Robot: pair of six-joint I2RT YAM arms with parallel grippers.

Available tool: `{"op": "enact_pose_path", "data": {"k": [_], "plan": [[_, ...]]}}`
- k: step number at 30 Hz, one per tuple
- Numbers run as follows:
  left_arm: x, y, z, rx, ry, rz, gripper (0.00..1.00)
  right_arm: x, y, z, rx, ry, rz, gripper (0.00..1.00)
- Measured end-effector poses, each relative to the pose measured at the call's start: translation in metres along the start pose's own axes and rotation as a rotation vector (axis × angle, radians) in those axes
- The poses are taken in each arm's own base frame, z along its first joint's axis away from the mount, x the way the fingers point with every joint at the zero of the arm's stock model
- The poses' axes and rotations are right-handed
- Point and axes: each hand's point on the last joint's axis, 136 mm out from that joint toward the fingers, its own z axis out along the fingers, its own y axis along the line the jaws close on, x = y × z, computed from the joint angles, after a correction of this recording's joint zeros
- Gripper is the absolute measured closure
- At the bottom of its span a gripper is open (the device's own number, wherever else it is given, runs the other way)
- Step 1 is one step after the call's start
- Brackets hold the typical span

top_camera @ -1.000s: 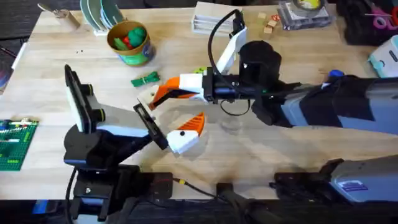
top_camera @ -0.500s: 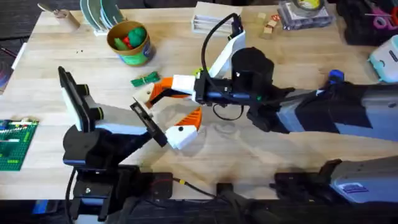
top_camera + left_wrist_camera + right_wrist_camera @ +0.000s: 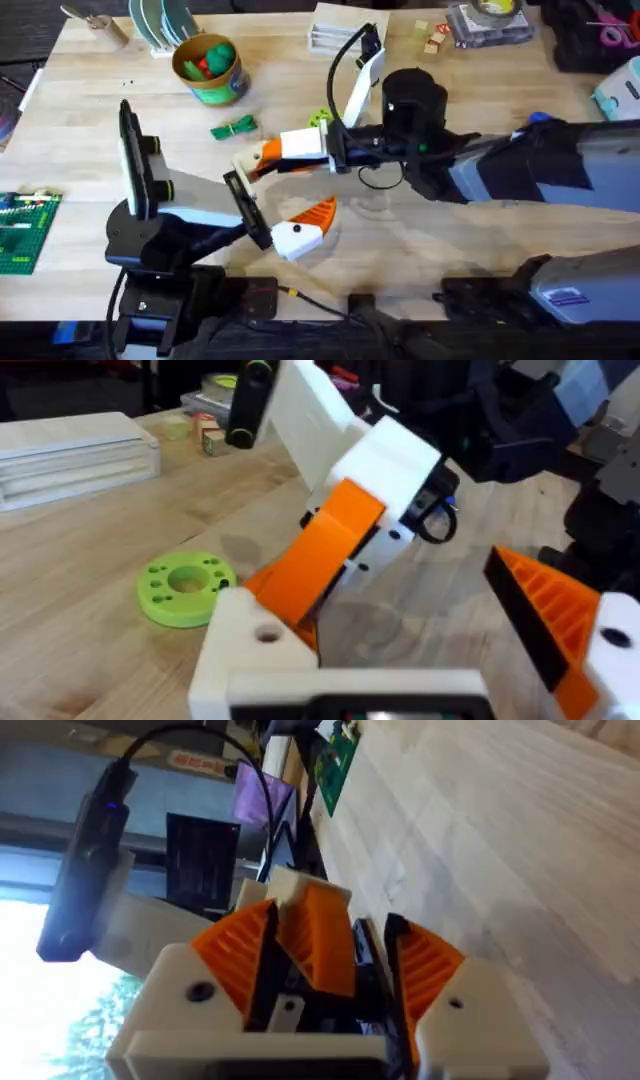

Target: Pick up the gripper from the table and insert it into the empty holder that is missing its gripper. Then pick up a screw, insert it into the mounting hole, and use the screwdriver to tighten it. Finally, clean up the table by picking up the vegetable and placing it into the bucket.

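My right gripper (image 3: 262,156) is open around the gripper, a small orange wedge (image 3: 318,935) between its two orange pads (image 3: 235,955), with a gap to one of them. It presses the wedge (image 3: 325,555) against the holder (image 3: 262,635), the bare cream-white finger of my left gripper (image 3: 288,188). That gripper stands open, its other finger carrying an orange ribbed tip (image 3: 555,615). The dark green vegetable (image 3: 233,128) lies on the table just behind them. The yellow-rimmed bucket (image 3: 222,92) stands at the back left with green and red toys inside. The screwdriver's blue handle (image 3: 540,120) peeks out behind my right arm.
A lime-green disc (image 3: 320,118) lies beside my right gripper, also seen close in the left wrist view (image 3: 185,580). A green brick plate (image 3: 22,230) sits at the left edge. White boxes (image 3: 335,30), plates (image 3: 160,22) and small blocks (image 3: 430,38) line the back.
My right gripper has shifted slightly along the table with the orange wedge in it. My left arm has turned a little, and its gripper sits a bit nearer the front edge.
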Motion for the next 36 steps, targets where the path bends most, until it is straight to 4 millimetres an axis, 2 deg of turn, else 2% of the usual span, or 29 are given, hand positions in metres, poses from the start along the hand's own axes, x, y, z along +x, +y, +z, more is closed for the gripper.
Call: {"op": "enact_pose_path", "data": {"k": [5, 8, 13, 18, 24, 26, 28, 32, 36], "plan": [[0.001, -0.010, 0.000, 0.058, 0.007, 0.009, 0.008, 0.001, 0.001, -0.007, -0.027, 0.036, -0.007, 0.277], [0.001, -0.013, 0.000, 0.073, 0.009, 0.010, 0.008, -0.006, 0.003, -0.012, -0.040, 0.020, -0.040, 0.150], [0.001, -0.014, 0.000, 0.078, 0.009, 0.011, 0.008, -0.030, 0.004, -0.025, -0.045, -0.068, -0.123, 0.081], [0.002, -0.014, 0.000, 0.080, 0.009, 0.011, 0.008, -0.060, -0.011, -0.044, 0.026, -0.185, -0.211, 0.063], [0.002, -0.014, 0.000, 0.082, 0.010, 0.011, 0.007, -0.079, -0.061, -0.067, 0.249, -0.210, -0.188, 0.010], [0.002, -0.014, 0.000, 0.082, 0.010, 0.011, 0.007, -0.082, -0.072, -0.078, 0.345, -0.196, -0.193, 0.010], [0.002, -0.014, 0.000, 0.082, 0.010, 0.011, 0.007, -0.085, -0.072, -0.088, 0.429, -0.180, -0.242, 0.009], [0.002, -0.014, 0.000, 0.082, 0.010, 0.011, 0.008, -0.097, -0.060, -0.104, 0.601, -0.167, -0.418, 0.009], [0.002, -0.014, 0.000, 0.082, 0.010, 0.011, 0.007, -0.096, -0.066, -0.105, 0.761, -0.121, -0.569, 0.009]]}}
